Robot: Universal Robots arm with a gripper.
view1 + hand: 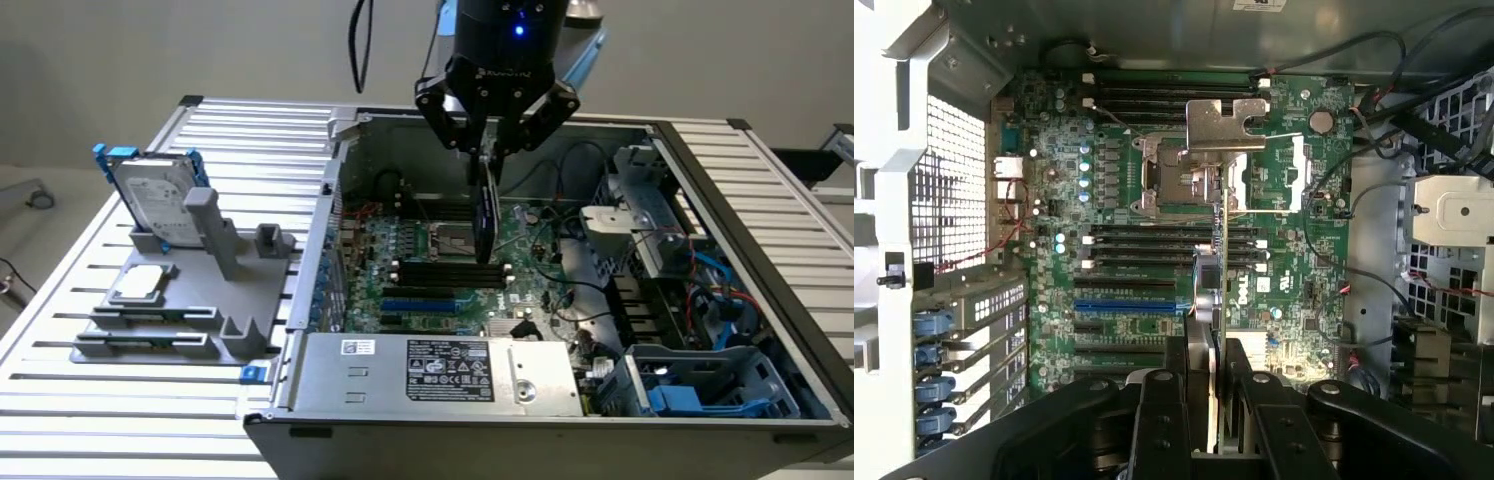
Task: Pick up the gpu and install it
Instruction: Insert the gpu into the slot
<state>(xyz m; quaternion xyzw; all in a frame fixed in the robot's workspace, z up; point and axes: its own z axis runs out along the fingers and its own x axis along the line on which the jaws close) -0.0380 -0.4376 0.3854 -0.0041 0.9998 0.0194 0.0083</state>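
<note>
The gpu (489,215) hangs edge-down inside the open computer case (694,190), held upright above the green motherboard (400,265) near the CPU socket (447,238). My gripper (493,150) is shut on its top edge, black fingers on either face. In the wrist view the gpu (1225,250) appears edge-on, its silvery bracket (1226,122) at the far end over the CPU socket (1172,178). My gripper (1214,385) clamps the near end. The card's lower edge is still above the board. A blue expansion slot (1124,305) lies to one side of the card.
On the exterior view's left a grey fixture (187,305) holds a silver hard drive with blue rails (154,200) and a small square silver chip (143,283). The power supply (441,370) closes the case's near side. Cables and drive cages (694,300) fill its right.
</note>
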